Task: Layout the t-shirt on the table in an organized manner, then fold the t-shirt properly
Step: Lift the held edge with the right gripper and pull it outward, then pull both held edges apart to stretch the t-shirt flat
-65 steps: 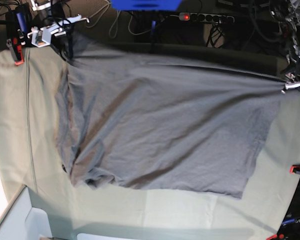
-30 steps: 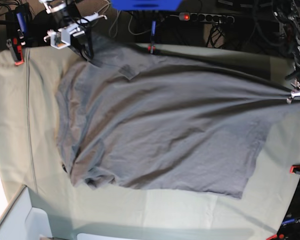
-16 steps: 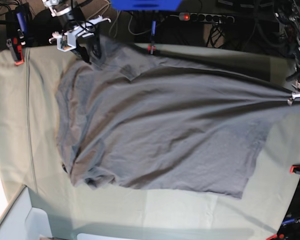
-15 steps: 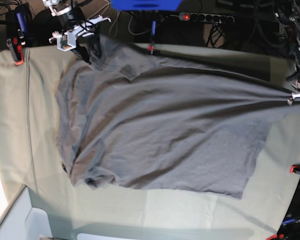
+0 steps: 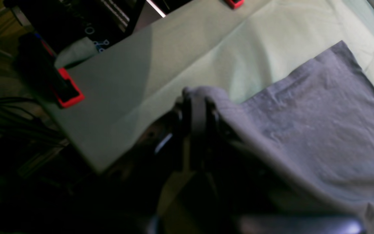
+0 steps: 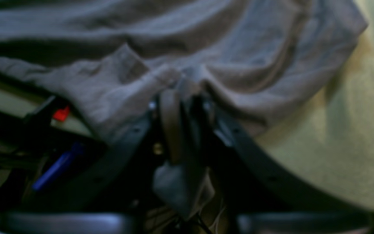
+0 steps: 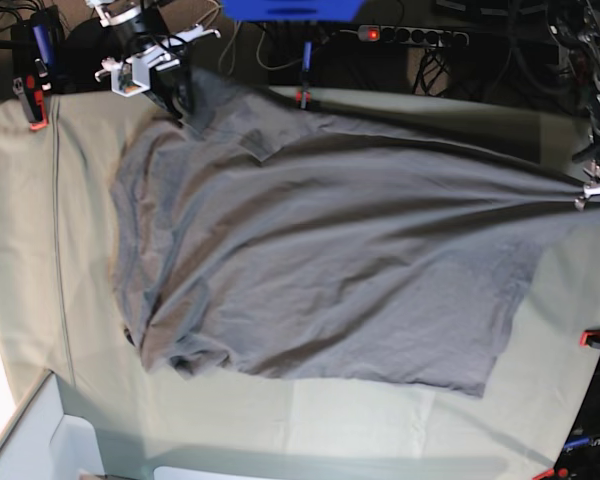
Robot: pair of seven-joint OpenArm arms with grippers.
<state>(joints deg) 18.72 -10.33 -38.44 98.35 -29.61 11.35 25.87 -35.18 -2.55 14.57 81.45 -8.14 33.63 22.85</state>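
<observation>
The grey t-shirt [image 7: 320,270] lies spread across the table [image 7: 60,250], wrinkled, with a bunched sleeve at its lower left. My right gripper [image 7: 175,100] is at the shirt's top-left corner by the far edge. In the right wrist view its fingers [image 6: 170,113] stand close together with a fold of the t-shirt [image 6: 239,42] pinched at the tips. My left gripper [image 7: 585,195] is shut on the shirt's right corner and holds it stretched out. In the left wrist view the t-shirt [image 5: 320,113] drapes over the shut gripper [image 5: 196,107].
Red clamps [image 7: 35,110] [image 7: 598,340] grip the table's cloth at the left and right edges, one clamp [image 5: 68,94] close to my left gripper. A blue clamp [image 7: 306,55], cables and a power strip [image 7: 410,35] lie beyond the far edge. A white box [image 7: 40,440] stands bottom left.
My right gripper's fingers were spread half a second ago and have come together again on the shirt's top-left corner. The shirt and the left arm have moved a little.
</observation>
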